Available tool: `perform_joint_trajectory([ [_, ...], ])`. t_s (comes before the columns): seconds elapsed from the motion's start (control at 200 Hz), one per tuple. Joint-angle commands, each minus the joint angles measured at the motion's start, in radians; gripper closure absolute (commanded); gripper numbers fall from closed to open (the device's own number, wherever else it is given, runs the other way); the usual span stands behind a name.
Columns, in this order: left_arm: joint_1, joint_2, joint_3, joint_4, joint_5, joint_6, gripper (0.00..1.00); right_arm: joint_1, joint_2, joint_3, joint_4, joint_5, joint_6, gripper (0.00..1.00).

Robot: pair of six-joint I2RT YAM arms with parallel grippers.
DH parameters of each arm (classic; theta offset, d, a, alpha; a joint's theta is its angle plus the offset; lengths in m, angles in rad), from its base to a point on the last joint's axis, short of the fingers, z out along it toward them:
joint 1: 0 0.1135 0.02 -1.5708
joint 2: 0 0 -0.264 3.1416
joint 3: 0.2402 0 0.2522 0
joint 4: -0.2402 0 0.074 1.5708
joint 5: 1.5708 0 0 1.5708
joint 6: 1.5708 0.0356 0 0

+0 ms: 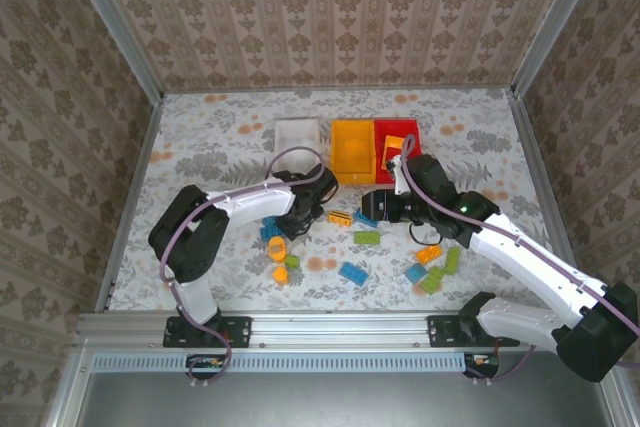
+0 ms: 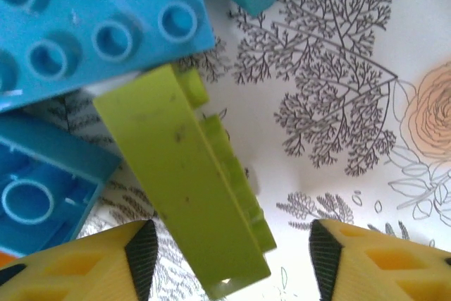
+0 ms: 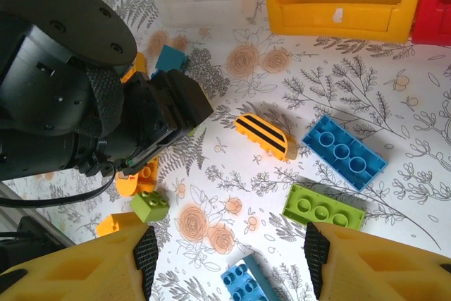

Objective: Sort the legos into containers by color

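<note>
lime brick (image 2: 184, 181) lies within the spread left gripper (image 2: 232, 248), seemingly untouched.

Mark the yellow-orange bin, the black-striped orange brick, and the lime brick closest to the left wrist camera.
yellow-orange bin (image 3: 338, 15), right wrist view, on its near outer wall.
black-striped orange brick (image 3: 264, 134), right wrist view, on its striped top.
lime brick (image 2: 176, 174), left wrist view, on its smooth long side.

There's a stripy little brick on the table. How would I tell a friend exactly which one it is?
Find the yellow-orange bin, the middle one in the row at the far side. Just on the near side of it lies an orange brick, with a blue brick beside it. It alone has black stripes across a curved top.
</note>
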Motion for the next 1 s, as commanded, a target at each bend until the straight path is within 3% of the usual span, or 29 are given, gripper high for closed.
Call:
perform_joint_trajectory([
  [0.0, 0.015, 0.022, 0.015, -0.024, -0.040, 0.020, 0.45, 0.008, 0.006, -0.010, 0.019, -0.014, 0.010, 0.40],
  [0.26, 0.008, 0.016, 0.008, -0.028, -0.035, 0.014, 0.65, 0.008, 0.012, -0.009, 0.032, -0.015, 0.020, 0.41],
  [0.405, -0.034, -0.057, 0.032, -0.069, -0.096, 0.026, 0.84, 0.010, -0.003, -0.002, 0.052, -0.020, 0.028, 0.43],
  [0.5, -0.058, -0.120, 0.067, -0.107, -0.142, 0.064, 0.88, 0.010, -0.023, 0.009, 0.063, -0.015, 0.033, 0.43],
  [0.615, -0.047, -0.172, 0.123, -0.113, -0.168, 0.212, 0.90, 0.010, -0.038, 0.020, 0.068, 0.001, 0.036, 0.43],
  [0.755, 0.029, -0.166, 0.220, -0.077, -0.137, 0.526, 0.90, 0.010, -0.028, 0.027, 0.085, 0.017, 0.046, 0.43],
  [0.995, 0.222, -0.023, 0.389, -0.037, 0.084, 0.862, 0.83, 0.010, 0.019, 0.071, 0.120, 0.072, 0.106, 0.43],
])
